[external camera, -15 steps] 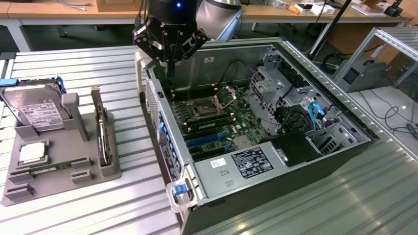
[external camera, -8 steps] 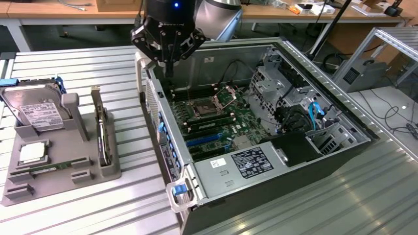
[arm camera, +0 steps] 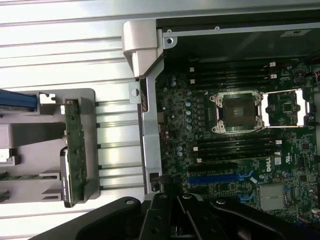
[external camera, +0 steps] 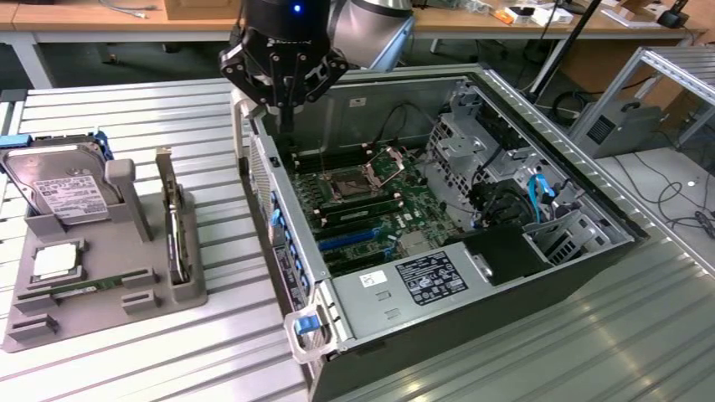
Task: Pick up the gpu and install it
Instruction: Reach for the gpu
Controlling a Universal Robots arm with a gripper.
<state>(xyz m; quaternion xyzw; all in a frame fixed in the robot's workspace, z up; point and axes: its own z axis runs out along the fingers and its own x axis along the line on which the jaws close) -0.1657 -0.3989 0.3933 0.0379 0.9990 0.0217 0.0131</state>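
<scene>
In the holder [external camera: 146, 295], one gpu [external camera: 170, 219]

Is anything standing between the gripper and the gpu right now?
Nothing visible does. The gripper hangs above the side wall of the computer case, and the gpu stands on edge in the gray holder beside it, with only bare table between them.

Bright but uneven; glares white off ribbed tabletop [arm camera: 60, 45] beside pincer [external camera: 286, 117], dims to shadow inside case [external camera: 374, 99] beneath it.
</scene>
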